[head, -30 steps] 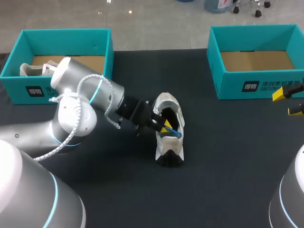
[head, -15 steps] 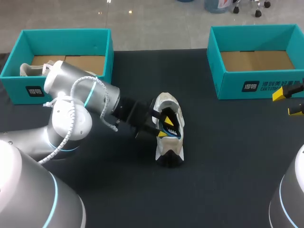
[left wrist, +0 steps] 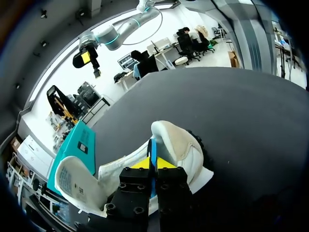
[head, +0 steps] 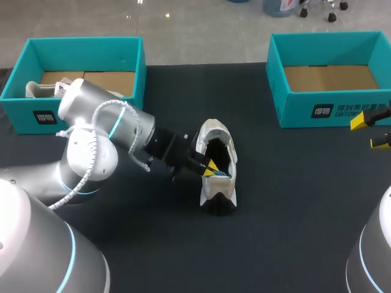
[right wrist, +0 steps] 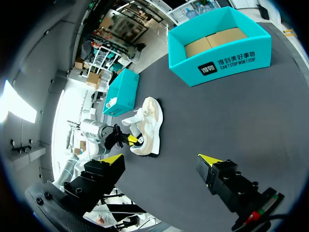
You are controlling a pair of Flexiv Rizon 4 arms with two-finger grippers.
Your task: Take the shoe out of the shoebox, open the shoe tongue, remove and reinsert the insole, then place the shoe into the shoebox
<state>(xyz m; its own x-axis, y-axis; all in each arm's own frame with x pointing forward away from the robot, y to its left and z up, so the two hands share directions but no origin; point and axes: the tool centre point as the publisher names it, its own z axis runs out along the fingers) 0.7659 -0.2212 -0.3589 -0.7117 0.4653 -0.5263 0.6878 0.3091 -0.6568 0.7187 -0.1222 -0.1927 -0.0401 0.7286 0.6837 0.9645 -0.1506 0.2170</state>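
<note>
Near the middle of the dark bench (head: 293, 207), resting on its sole and well apart from both boxes: a white shoe (head: 217, 152) with a black heel, heel turned toward the robot, opening upward. Reaching into that opening from the left side: the left gripper (head: 211, 170), fingers pinched together on the thin blue edge of the insole (left wrist: 152, 151). From the left wrist, yellow tips pressed against either side of that blue strip, with the cream heel just ahead and the tongue (left wrist: 72, 179) laid open beside the gripper. Over at the bench's right edge, just in front of the right shoebox (head: 330, 111): the right gripper (head: 374, 132), fingers spread wide apart and well away from the shoe. From the right wrist, shoe and left arm far ahead of those open fingers. At the far left corner: the teal left shoebox (head: 79, 46), with a second shoe (head: 40, 90), pale, tucked into its left end. At the far right corner: the right shoebox, also teal, brown cardboard floor showing inside.
</note>
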